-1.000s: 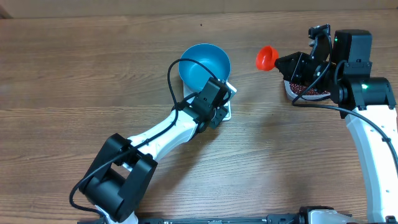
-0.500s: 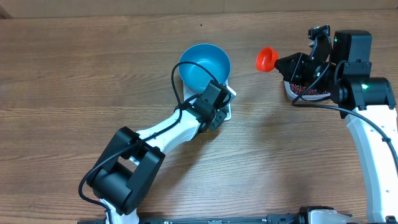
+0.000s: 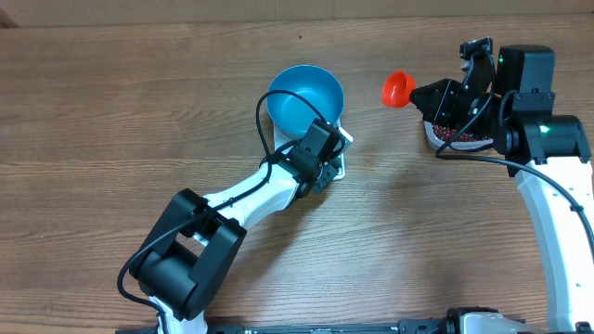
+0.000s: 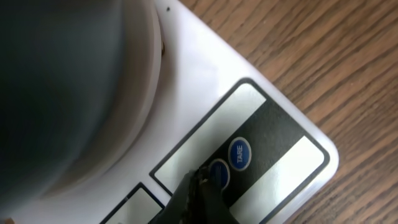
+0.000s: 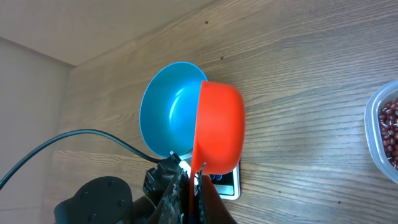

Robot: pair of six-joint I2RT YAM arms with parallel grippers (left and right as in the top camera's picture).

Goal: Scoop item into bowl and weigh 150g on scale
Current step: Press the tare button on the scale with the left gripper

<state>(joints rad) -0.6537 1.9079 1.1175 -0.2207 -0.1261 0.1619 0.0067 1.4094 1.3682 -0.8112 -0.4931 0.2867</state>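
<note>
The blue bowl [image 3: 304, 97] sits on the scale [image 4: 205, 81] mid-table, the clenched, empty left gripper [image 4: 200, 182] at its button edge, while the right gripper [image 5: 190, 186], clamped on the orange scoop [image 3: 398, 87], hangs by the beans [image 3: 459, 137] far right, bare table [image 3: 390, 186] between.

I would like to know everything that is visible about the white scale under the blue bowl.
The scale is a flat, white, plastic-looking slab with rounded corners, lying on the wooden table. Its raised round platform carries the blue bowl. Along one edge runs a dark panel with pale windows, where no digits can be read, and two round blue buttons, one marked TARE. The shut left gripper touches the other button with its tip.
</note>
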